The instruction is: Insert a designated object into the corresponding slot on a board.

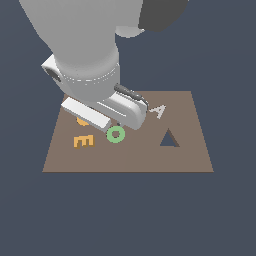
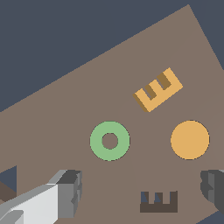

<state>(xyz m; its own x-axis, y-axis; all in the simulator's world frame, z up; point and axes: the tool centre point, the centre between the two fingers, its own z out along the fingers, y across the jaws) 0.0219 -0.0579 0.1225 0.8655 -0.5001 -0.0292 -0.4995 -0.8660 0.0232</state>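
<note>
On the board (image 1: 190, 150), going from the exterior view's left: the orange E (image 1: 83, 141) lies flat near the board's left edge, free of the gripper (image 2: 140, 192). A disc (image 1: 81, 121) peeks out behind it, mostly hidden by the arm. Next comes the green ring (image 1: 116, 134), then the white A (image 1: 159, 110) and the triangular cutout (image 1: 169, 139). In the wrist view the fingers (image 2: 70, 192) stand spread apart, empty, with the E slot (image 2: 159, 201) between them, probably below.

Dark blue-grey floor (image 1: 125, 215), flat brown board (image 1: 190, 155) lying directly on it, slightly angled
</note>
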